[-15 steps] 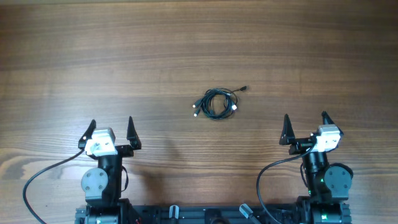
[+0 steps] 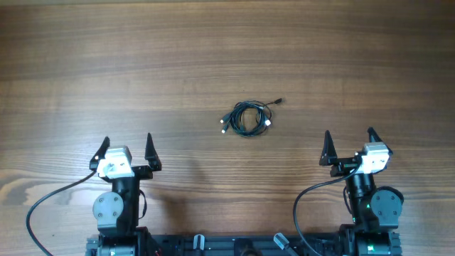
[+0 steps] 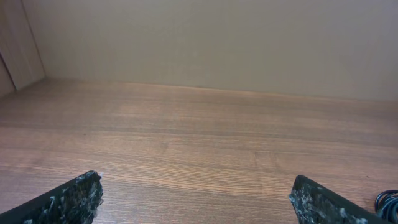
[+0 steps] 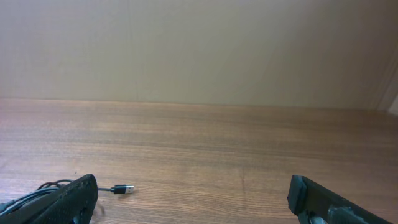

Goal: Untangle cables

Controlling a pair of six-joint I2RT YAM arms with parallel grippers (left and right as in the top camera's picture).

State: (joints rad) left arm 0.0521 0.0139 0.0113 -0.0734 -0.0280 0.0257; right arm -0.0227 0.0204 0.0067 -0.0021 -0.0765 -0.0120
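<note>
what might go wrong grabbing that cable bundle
The cables lie in one tight coil, so a tool closing on it may pinch several loops and drag the whole bundle.
One plug end sticks out from the coil; pulling it might tighten the tangle.
The coil is small, so the left tool and right tool could collide over it.
</note>
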